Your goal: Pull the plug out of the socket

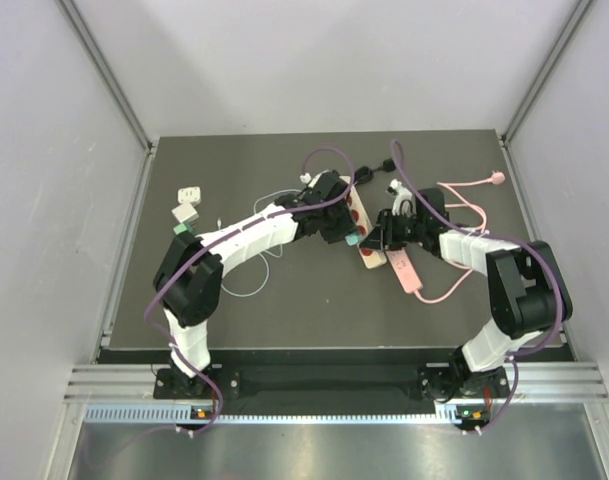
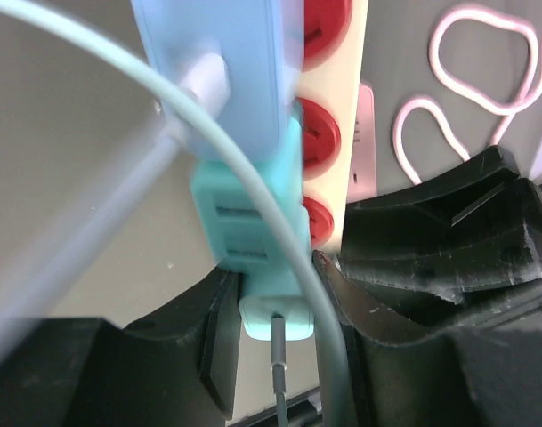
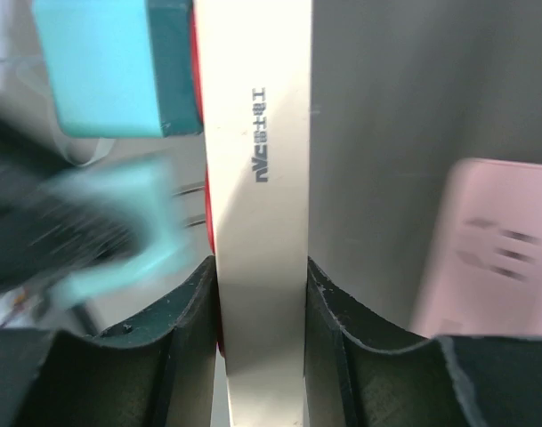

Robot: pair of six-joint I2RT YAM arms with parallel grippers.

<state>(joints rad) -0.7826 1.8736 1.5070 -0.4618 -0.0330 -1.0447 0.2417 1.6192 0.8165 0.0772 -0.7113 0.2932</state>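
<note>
Left fingers [image 2: 199,356] closed narrow on the teal plug [image 2: 253,231], one on each side of its body. A dark lead exits the back of the plug between them. Right fingers [image 3: 186,356] are clamped across the cream power strip [image 3: 262,222], bracing it on the worktop [image 3: 386,107].

The plug is pulled off the strip's red-socket face, just beside the right fingers' clamp point. A light-blue adapter [image 2: 217,62] is next along the strip, and its pale cable drapes over the plug. A pink power strip [image 3: 493,249] lies on the strip's opposite side, apart, and isn't involved.

Step, my read: grip and brace are both set and the plug is out. In the right wrist view the plug is blurred. Thin lines between it and the strip are its prongs.

Next move calls for moving the plug further away from the socket face. Watch that the draped cable doesn't snag.
</note>
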